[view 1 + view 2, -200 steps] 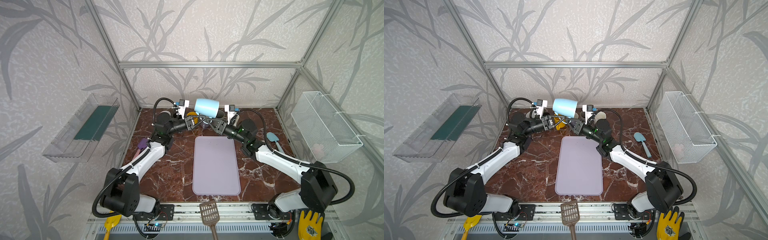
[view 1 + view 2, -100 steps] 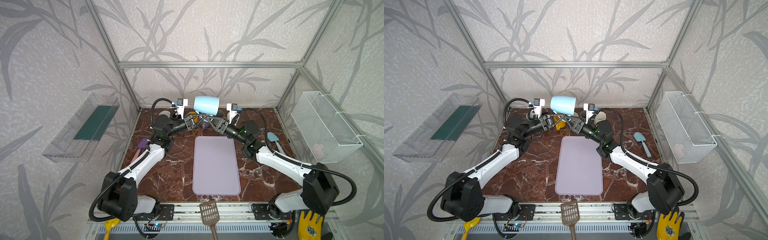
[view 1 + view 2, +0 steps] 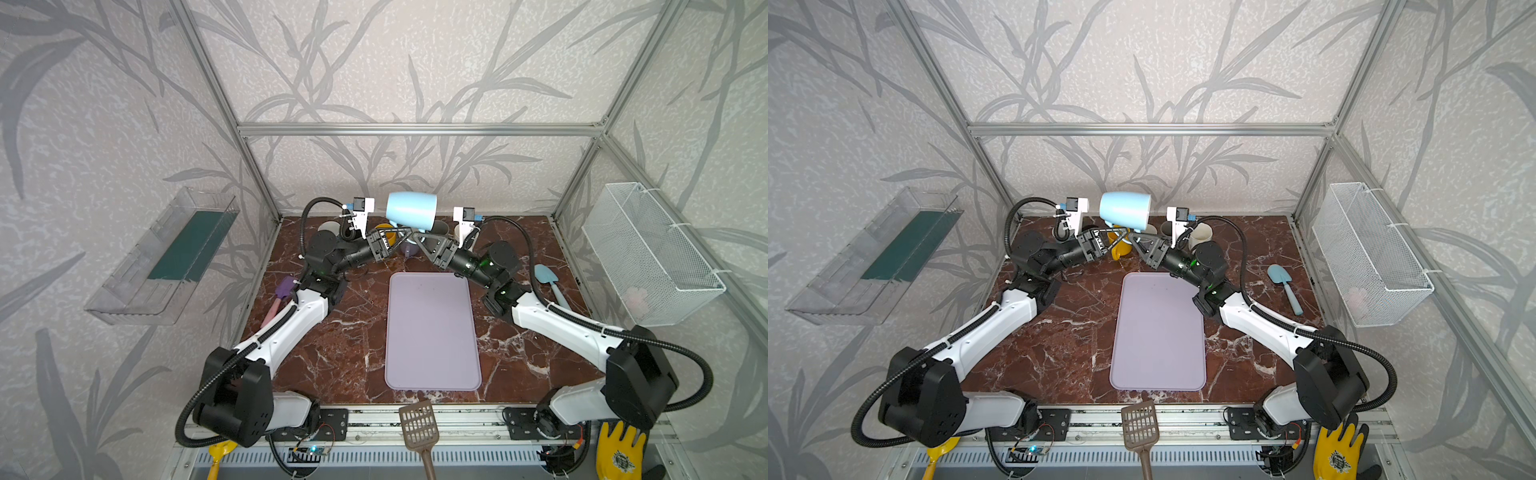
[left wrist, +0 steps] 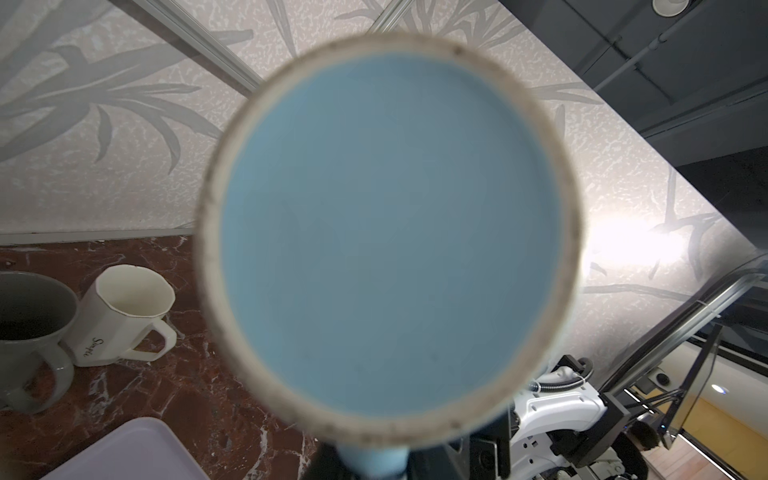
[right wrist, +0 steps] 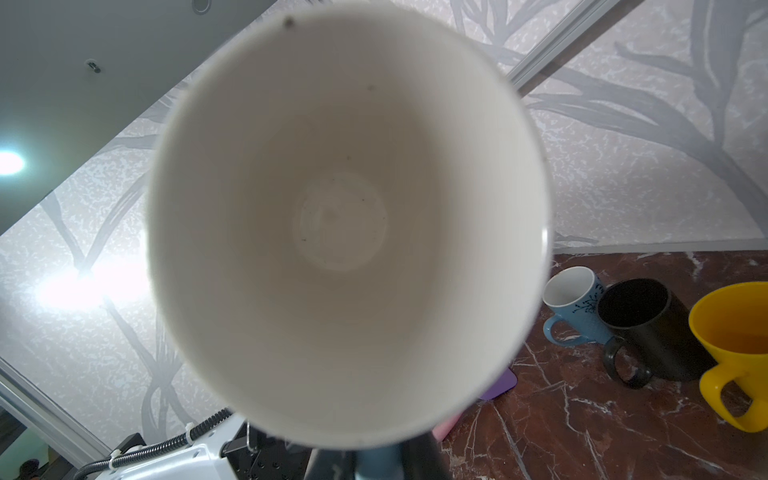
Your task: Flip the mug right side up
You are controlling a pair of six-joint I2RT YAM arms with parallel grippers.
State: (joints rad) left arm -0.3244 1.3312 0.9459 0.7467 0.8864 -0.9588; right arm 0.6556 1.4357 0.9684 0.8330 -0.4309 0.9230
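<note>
The light blue mug (image 3: 411, 210) hangs in the air over the back of the table, lying on its side. Its base faces the left arm, its open mouth faces the right arm, and its handle points down to where both pincers meet. The right gripper (image 3: 419, 240) is clamped on that handle. The left gripper (image 3: 398, 241) sits at the same handle, but the left wrist view cuts it off at the edge, so I cannot tell whether it grips or has let go.

This looks like a handover partway through the turn. One arm alone should carry the mug before any roll. The left backs clear, then the right wrist rolls the mouth upward and lowers the base flat. A handle grip is narrow, so the cup may swing, and a slow roll is safer.

At the front rail a brown slotted spatula (image 3: 419, 424) lies well out of the way. The lilac mat (image 3: 432, 332) is bare just before the grippers and is the likely landing spot. A light blue scoop (image 3: 548, 280) lies apart on the right. Along the back stand a yellow mug (image 5: 735, 345), a black mug (image 5: 644, 324), a blue patterned mug (image 5: 575, 309), a grey mug (image 4: 33, 324) and a white mug (image 4: 124, 316). Lowering there risks a knock.
</note>
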